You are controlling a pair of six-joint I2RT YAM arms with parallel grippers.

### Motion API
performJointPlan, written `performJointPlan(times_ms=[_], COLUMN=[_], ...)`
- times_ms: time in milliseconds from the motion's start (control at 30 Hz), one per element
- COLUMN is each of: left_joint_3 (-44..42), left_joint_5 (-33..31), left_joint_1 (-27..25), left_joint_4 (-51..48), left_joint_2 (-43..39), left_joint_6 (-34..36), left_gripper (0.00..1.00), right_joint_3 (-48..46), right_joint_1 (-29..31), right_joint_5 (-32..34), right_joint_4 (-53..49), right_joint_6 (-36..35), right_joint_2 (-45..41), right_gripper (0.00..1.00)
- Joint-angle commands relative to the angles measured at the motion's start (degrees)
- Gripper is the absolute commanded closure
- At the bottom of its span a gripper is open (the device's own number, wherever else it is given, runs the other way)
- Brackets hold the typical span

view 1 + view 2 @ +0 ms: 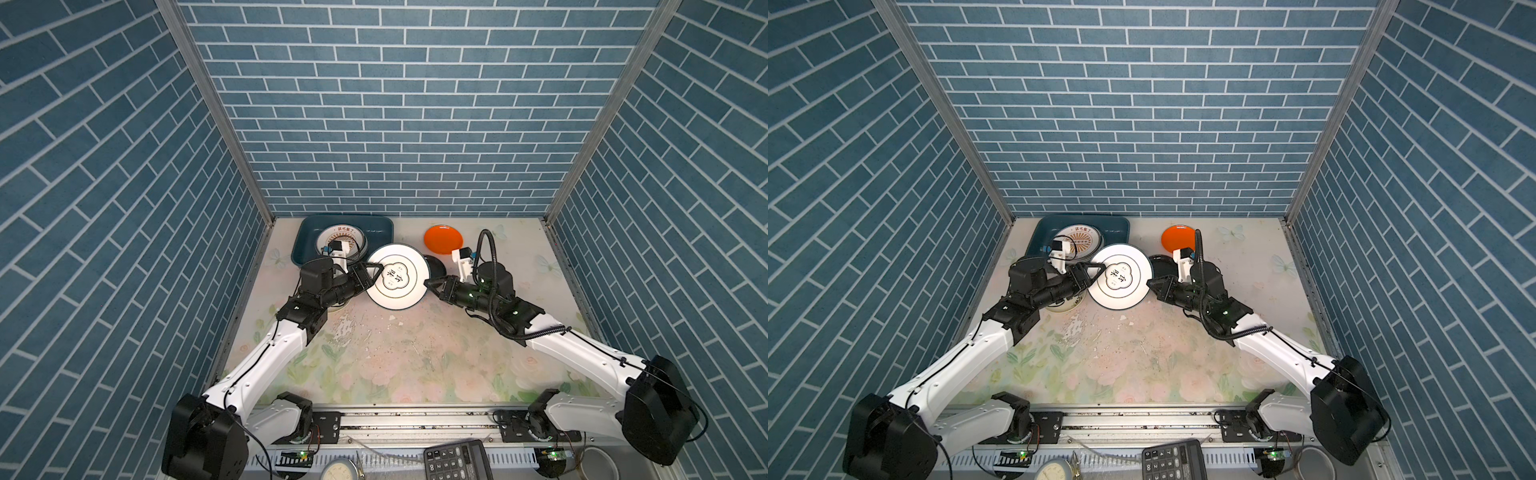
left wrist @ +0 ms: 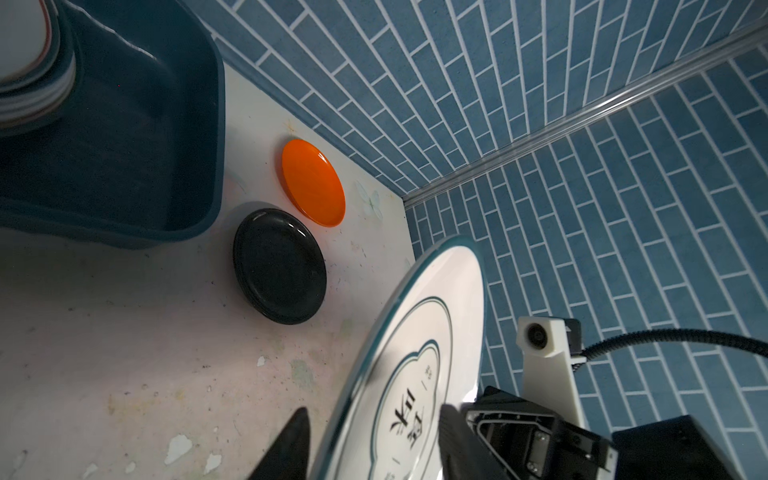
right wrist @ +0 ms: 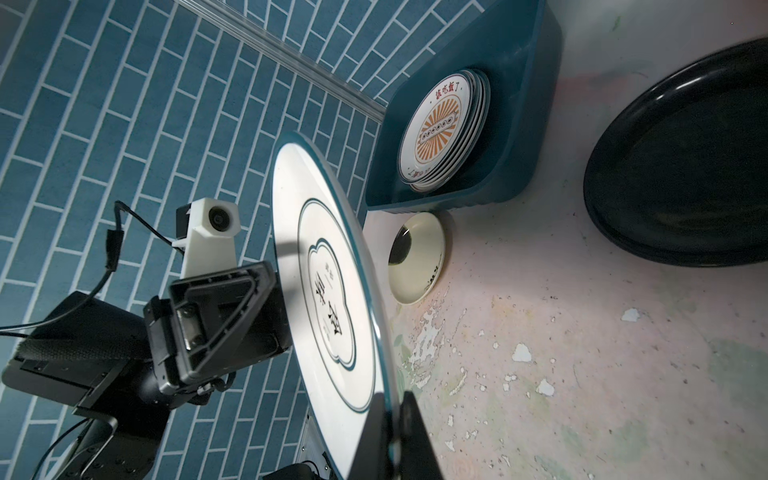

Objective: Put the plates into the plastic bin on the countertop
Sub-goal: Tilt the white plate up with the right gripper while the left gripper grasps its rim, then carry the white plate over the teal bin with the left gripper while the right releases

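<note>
A big white plate with a teal rim [image 1: 397, 276] [image 1: 1121, 276] hangs tilted above the countertop [image 1: 395, 353], between both arms. My right gripper [image 1: 428, 284] [image 3: 392, 399] is shut on its right rim. My left gripper [image 1: 376, 272] [image 2: 374, 411] stands open astride its left rim, with a small gap at the lower finger. The plastic bin [image 1: 299, 249] [image 3: 519, 104] at the back left holds a stack of plates [image 1: 345, 237] [image 3: 440, 129]. On the countertop lie an orange plate [image 1: 442, 239] [image 2: 313, 187], a black plate [image 1: 436, 268] [image 2: 278, 266] and a cream plate [image 3: 417, 257] [image 1: 1065, 305] under the left arm.
Blue brick walls close in the back and both sides, with the bin close to the back left corner. At the front edge, beyond the arms' rail, lie a calculator [image 1: 457, 461] and a round dial [image 1: 340, 469]. The countertop's front half shows only scuffed print.
</note>
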Motion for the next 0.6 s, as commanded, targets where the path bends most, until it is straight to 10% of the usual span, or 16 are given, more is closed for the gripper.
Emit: performJointPlan(times_ms=[0,167,433,567], left_joint_3=[1.0,1.3,2.7,3.5], left_joint_5=[1.1,-0.6,-3.4,-5.0], left_joint_1=[-0.4,-0.4,-0.3,-0.2], left_joint_4=[-0.6,-3.8,-7.5,-9.5], left_joint_2=[0.0,-1.4,-2.9,-3.2], left_joint_6=[2.8,4.2,5.4,6.1], left_gripper=[0.75,1.00,1.00,1.00], right_joint_3=[3.9,8.2,8.2,7.1], right_joint_1=[-0.2,-0.3,-1.3,-1.9], right_joint_5=[-1.6,-4.0,-4.7,-3.9], right_joint_4=[4.2,3.8,3.4,2.4], right_joint_6=[2.7,2.2,1.8,1.3], right_joint_2=[1.7,5.0,6.3,5.5], right_gripper=[1.00,1.00,0.27,0.14])
